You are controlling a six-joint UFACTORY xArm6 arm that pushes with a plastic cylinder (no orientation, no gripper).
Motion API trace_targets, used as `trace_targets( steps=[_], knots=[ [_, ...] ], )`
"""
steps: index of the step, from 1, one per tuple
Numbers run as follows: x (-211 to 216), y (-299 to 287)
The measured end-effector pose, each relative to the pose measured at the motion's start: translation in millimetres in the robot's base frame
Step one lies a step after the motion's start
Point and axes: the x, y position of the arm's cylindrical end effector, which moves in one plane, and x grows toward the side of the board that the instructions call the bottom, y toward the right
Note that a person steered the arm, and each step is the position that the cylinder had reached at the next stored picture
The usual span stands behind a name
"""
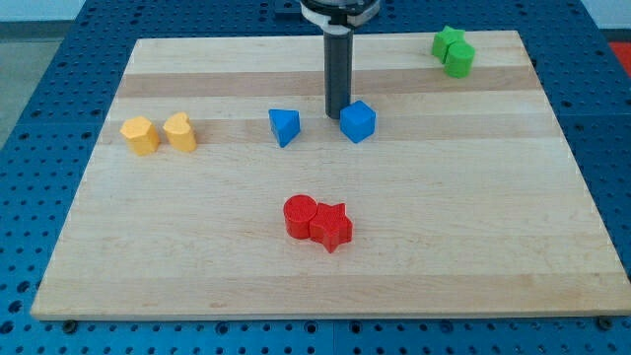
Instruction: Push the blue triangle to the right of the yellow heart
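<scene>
The blue triangle (284, 126) lies on the wooden board, left of centre in the upper half. The yellow heart (180, 131) lies further toward the view's left, about a hundred pixels from the triangle. My tip (337, 115) rests on the board between the blue triangle and a blue cube (358, 121), touching or almost touching the cube's left side. The triangle is a short gap to the tip's left. The rod (339, 74) rises straight up to the arm at the view's top.
A yellow hexagonal block (140, 135) sits just left of the heart. A red cylinder (300, 215) and a red star (332, 227) lie together below centre. Two green blocks (454, 51) sit at the top right. The wooden board (473, 227) lies on a blue perforated table.
</scene>
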Motion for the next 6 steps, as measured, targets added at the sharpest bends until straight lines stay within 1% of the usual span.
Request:
trace_targets(
  steps=[1,2,3,4,5,6],
  knots=[
    [20.2,-19.4],
    [20.4,-71.2],
    [19.6,-108.3],
    [17.3,-96.8],
    [-8.7,-76.7],
    [-24.5,-88.9]
  ],
)
